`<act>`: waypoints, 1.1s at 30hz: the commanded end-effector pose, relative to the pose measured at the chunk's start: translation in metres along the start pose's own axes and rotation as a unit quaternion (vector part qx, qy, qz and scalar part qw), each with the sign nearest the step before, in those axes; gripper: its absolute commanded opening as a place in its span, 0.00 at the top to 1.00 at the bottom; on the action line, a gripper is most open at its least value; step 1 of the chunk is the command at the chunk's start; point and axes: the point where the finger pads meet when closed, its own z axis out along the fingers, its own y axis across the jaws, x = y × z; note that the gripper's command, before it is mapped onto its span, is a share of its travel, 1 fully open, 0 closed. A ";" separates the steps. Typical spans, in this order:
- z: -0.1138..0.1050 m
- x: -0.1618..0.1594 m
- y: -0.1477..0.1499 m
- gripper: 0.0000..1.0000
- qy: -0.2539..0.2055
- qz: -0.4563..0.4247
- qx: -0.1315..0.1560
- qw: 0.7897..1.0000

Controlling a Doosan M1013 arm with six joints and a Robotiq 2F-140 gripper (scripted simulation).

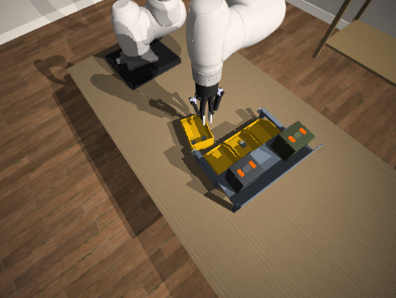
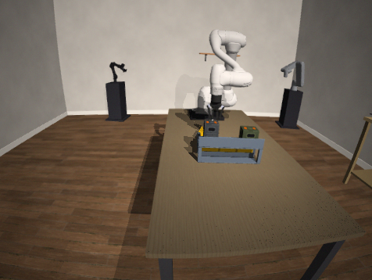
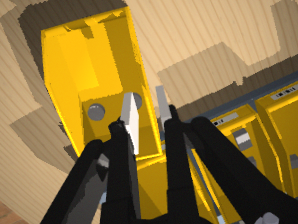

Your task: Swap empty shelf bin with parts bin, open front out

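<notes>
Wrist view: tool (image 3: 149, 119), narrowly set and not yet holding, straddles the yellow bin (image 3: 93, 63) wall near the shelf; a shallow pinch risks spilling parts
</notes>
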 end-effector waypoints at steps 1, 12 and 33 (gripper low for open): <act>0.000 0.000 0.000 0.76 0.000 0.000 0.000 1.000; 0.000 0.000 0.000 0.76 0.000 0.000 0.000 1.000; 0.017 0.000 0.000 0.76 0.000 0.000 0.000 1.000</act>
